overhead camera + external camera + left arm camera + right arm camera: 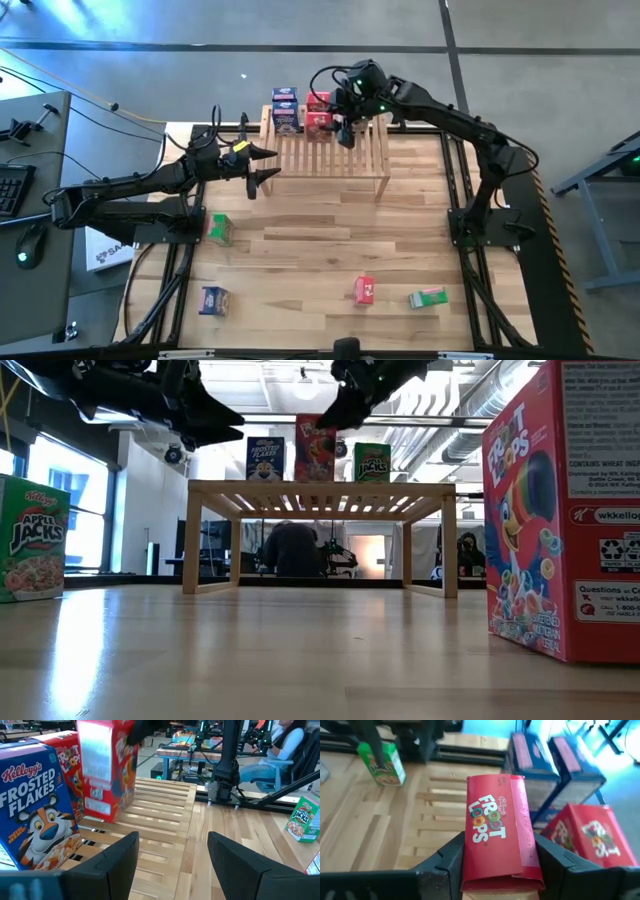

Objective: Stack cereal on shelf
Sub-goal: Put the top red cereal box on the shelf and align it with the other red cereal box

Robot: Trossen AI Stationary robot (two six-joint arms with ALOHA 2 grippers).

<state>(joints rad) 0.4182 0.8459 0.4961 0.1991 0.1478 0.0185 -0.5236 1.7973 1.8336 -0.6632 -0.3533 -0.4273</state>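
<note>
Two blue boxes [285,108] and one red box [318,102] already stand at the far left of the shelf [330,155], and I am holding a second red box [497,832] in the right gripper [498,855], clamped between both fingers just above the slats beside them. In the low view a green box [372,462] also shows on the shelf top to the right of the red one, though I cannot place it from above. My left gripper [262,165] hangs with its fingers spread and nothing between them, just off the shelf's left end, looking across the slats at the boxes. Four more boxes lie on the table [320,250]: a green one [219,229] at the left, a blue one [213,299] near left, a red one [365,290] and a green one [428,297] near right. My worry is the set-down. The held box comes in close against the standing red one, and if I lower it off line I judge its edge could nudge that neighbour and topple it into the blue pair or off the far edge. The slats leave gaps, so a tilted release could let a corner catch and tip the box. Opening too high would drop it, and these light boxes bounce and fall easily. I would also keep the left arm clear of the shelf leg.
</note>
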